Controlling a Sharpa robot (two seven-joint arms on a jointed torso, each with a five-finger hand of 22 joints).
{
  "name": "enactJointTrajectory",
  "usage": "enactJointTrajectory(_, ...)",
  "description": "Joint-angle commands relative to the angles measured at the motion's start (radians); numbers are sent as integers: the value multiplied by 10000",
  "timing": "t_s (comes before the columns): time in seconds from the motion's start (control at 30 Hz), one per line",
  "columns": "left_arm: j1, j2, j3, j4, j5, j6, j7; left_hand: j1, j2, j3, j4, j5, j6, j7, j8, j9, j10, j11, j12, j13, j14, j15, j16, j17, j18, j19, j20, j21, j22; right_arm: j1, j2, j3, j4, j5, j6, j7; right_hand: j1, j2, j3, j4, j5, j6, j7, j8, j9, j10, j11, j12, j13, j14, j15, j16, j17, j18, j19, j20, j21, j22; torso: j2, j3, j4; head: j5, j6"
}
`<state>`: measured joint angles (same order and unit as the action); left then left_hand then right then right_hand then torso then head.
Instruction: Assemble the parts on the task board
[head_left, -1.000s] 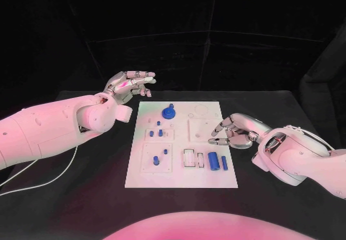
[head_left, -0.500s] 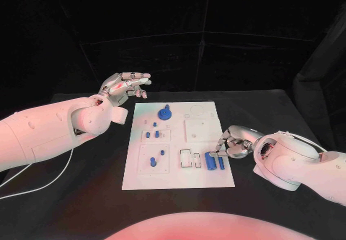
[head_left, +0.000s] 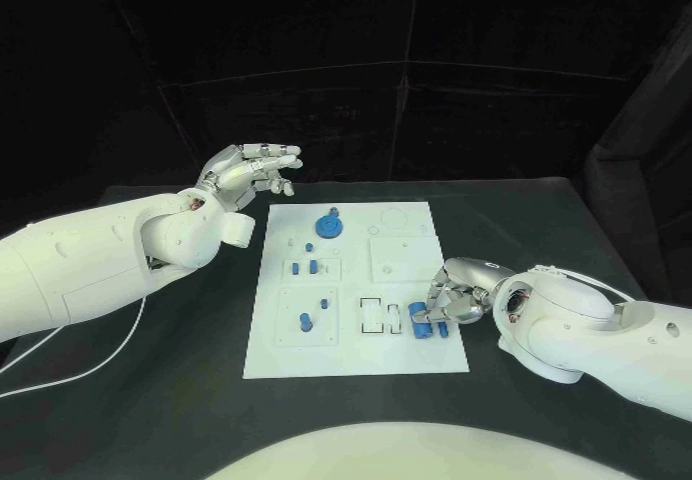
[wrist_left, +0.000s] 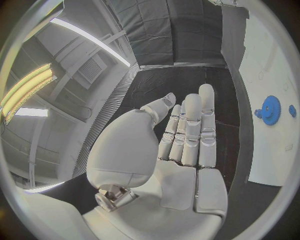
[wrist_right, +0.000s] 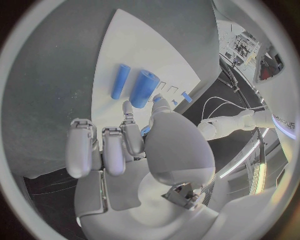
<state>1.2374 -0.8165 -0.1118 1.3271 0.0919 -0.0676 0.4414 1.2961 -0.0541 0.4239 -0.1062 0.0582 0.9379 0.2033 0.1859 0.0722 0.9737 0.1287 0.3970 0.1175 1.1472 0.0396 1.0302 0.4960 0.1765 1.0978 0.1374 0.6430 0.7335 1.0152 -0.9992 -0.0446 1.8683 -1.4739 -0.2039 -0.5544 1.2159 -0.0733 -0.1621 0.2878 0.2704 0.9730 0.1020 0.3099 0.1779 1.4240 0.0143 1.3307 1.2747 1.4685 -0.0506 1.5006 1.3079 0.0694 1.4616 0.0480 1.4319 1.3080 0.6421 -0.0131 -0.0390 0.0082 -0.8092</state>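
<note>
With the right hand (head_left: 450, 300) half-curled and holding nothing, its fingertips (wrist_right: 127, 107) should straddle the thick blue cylinder (wrist_right: 144, 88) just ahead before closing.

Black bench, white cable and dark backdrop

The flat black bench (head_left: 562, 225) with a matte top spreads out beneath and to the outer side of the right hand (head_left: 450, 300), and runs on under the left hand (head_left: 253, 170) to the far edge. A thin white cable (head_left: 101, 352) trails across the bench well behind the left hand, curving along the near side beneath that arm. Beyond the fingertips of the left hand, at the back of the bench, hangs a dark black fabric backdrop (head_left: 404, 110) with faint pale seams crossing it.
</note>
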Motion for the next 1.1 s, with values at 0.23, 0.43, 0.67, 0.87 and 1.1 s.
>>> enactJointTrajectory(0.23, 13, -10, 3, 1, -15, 145, 39, -62, 65, -59, 19, 21, -68, 2, 51, 17, -95, -13, 86, 12, -71, 16, 36, -14, 67, -40, 32, -37, -20, -144, 183, -6, -121, -613, 654, -249, 155, 31, -73, -26, 13, -71, -23, 74, 49, 72, 37, 86, 84, 716, -39, 50, 1008, -177, 220, 29, 61, 116, -8, -9, 10, -15, -19)
enactJointTrajectory(0.43, 13, -27, 1, 9, -15, 132, 38, -62, 65, -59, 19, 21, -68, 2, 51, 17, -95, -13, 86, 12, -71, 16, 36, -14, 67, -40, 32, -37, -20, -253, 351, -8, -244, -722, 788, -350, 192, 81, -75, -24, 33, -75, -23, 99, 75, 16, 37, 2, 0, 712, -37, 45, 998, -175, 212, 30, 56, 109, -1, -2, 11, 39, -26)
enactJointTrajectory(0.67, 13, -43, 1, 20, -16, 132, 37, -62, 65, -59, 19, 21, -68, 2, 51, 17, -95, -13, 86, 12, -71, 16, 36, -14, 67, -40, 32, -37, -20, -325, 501, -9, -330, -763, 600, -416, 332, 273, -69, -45, 108, -49, -39, 183, 159, 4, 26, -16, 44, 719, -43, 67, 1061, -186, 225, 23, 90, 175, 0, -8, 2, 52, -29)
enactJointTrajectory(0.87, 13, -57, 1, 32, -25, 132, 33, -62, 65, -59, 19, 21, -68, 2, 51, 17, -95, -13, 86, 12, -71, 16, 36, -14, 67, -40, 32, -37, -20, -347, 464, -9, -241, -554, -244, -461, 434, 609, -87, -40, 698, 299, -168, 429, 397, 144, -82, 129, 308, 739, -125, 113, 1182, -213, 276, -30, 173, 322, -12, -1, -10, 82, -30)
enactJointTrajectory(1.1, 13, -71, 1, 31, -35, 131, 34, -62, 65, -59, 19, 21, -68, 2, 51, 17, -95, -13, 86, 12, -71, 16, 36, -14, 67, -40, 32, -37, -20, -351, 191, -3, 224, -81, -1665, -183, 541, 763, -173, -58, 1264, 434, -259, 569, 639, 230, -169, 169, 458, 747, -203, 130, 1233, -222, 294, -110, 202, 374, -13, 1, 0, 91, -11)
